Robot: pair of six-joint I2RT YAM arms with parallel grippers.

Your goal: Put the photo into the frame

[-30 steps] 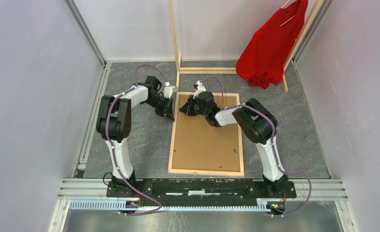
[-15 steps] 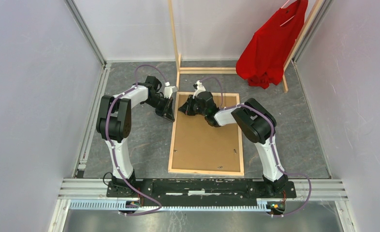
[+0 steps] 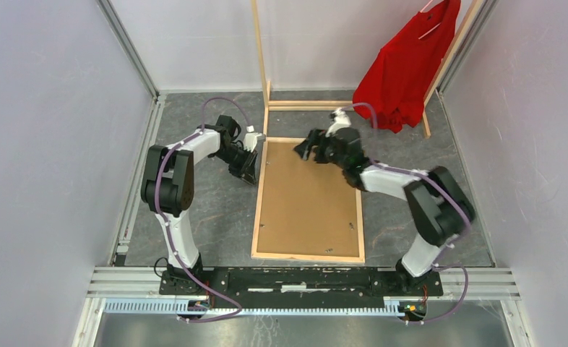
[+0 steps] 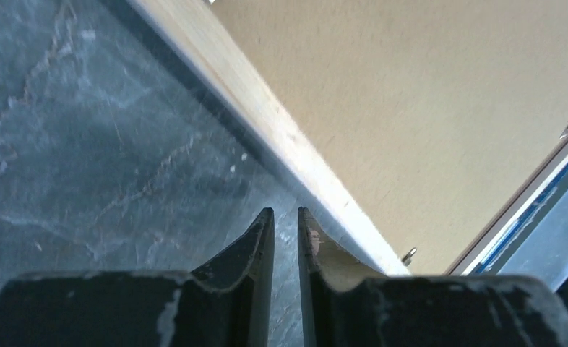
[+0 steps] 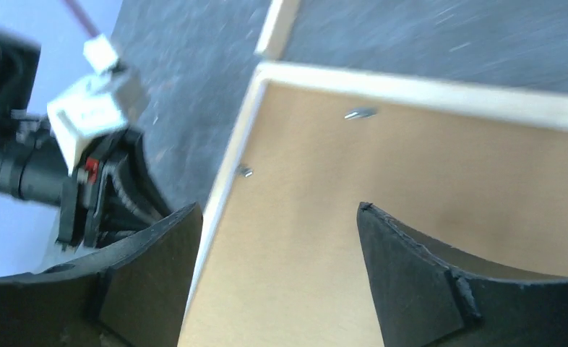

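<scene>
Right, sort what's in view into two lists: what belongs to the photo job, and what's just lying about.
For the job:
- frame, face down, wood back up
- photo, brown board back up, lying inside the frame
- left gripper, at the frame's left edge
- right gripper, open over the top of the board

Lying about:
- red shirt
- wooden rack it hangs on

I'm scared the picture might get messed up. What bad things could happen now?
1. The left gripper sits right at the frame's wooden edge, its fingers nearly together. A small move might nudge the frame crooked.
2. The right gripper hangs open above the brown board back, holding nothing. If it dips, it might poke or shift the board.
</scene>
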